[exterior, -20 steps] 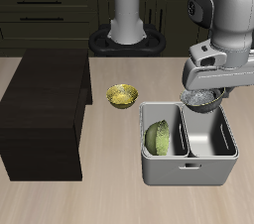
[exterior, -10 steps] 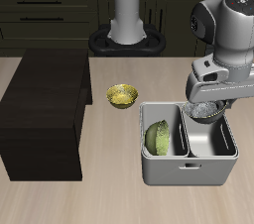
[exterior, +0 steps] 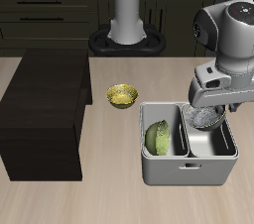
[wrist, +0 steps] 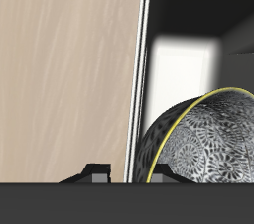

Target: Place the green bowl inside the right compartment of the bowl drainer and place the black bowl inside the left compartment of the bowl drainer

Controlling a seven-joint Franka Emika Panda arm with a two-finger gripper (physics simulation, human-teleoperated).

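The grey bowl drainer [exterior: 185,174] stands near the table's front edge. In its right compartment the green bowl [exterior: 158,137] rests tilted on its side. My gripper [exterior: 209,116] has opened on the black bowl [exterior: 205,120], a silvery speckled bowl, and is letting it go just inside the top of the left compartment. In the wrist view the black bowl [wrist: 203,141] is close under the camera, over the drainer's pale floor, with the drainer's rim [wrist: 142,79] beside it. The fingertips show along the bottom edge of that view.
A yellow bowl [exterior: 122,95] sits on the table behind the drainer's corner. A large dark box [exterior: 45,109] fills the table's far side from the drainer. Dark cabinets run along the back.
My gripper has come down with the black bowl, from above the drainer's back edge to inside the top of the left compartment. The green bowl has not moved.
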